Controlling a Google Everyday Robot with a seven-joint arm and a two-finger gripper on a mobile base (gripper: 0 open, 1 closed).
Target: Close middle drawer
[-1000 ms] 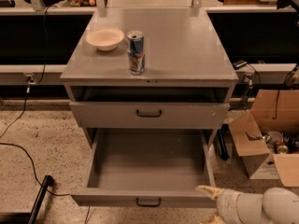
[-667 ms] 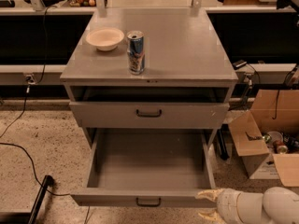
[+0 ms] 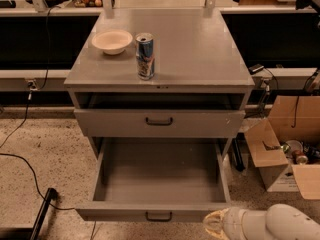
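Observation:
The middle drawer (image 3: 160, 176) is pulled far out of the grey cabinet. It is a long, empty grey tray with a low front panel (image 3: 110, 214) and a small dark bar handle (image 3: 159, 216) at its centre. My gripper (image 3: 211, 223), pale with a yellowish tip on a white arm, is at the bottom right. It sits just below the right end of the drawer's front panel, right at its lower edge; I cannot tell whether it touches.
Above, a taller drawer front (image 3: 159, 122) stands slightly out. On the cabinet top (image 3: 200, 44) are a white bowl (image 3: 112, 41) and a blue can (image 3: 145, 55). An open cardboard box stands on the floor at right. A black cable (image 3: 30, 174) and a dark bar (image 3: 42, 211) lie at left.
My gripper has moved down and a little left in the view, from beside the drawer's right front corner to just below the panel's right end. The drawer has not moved.

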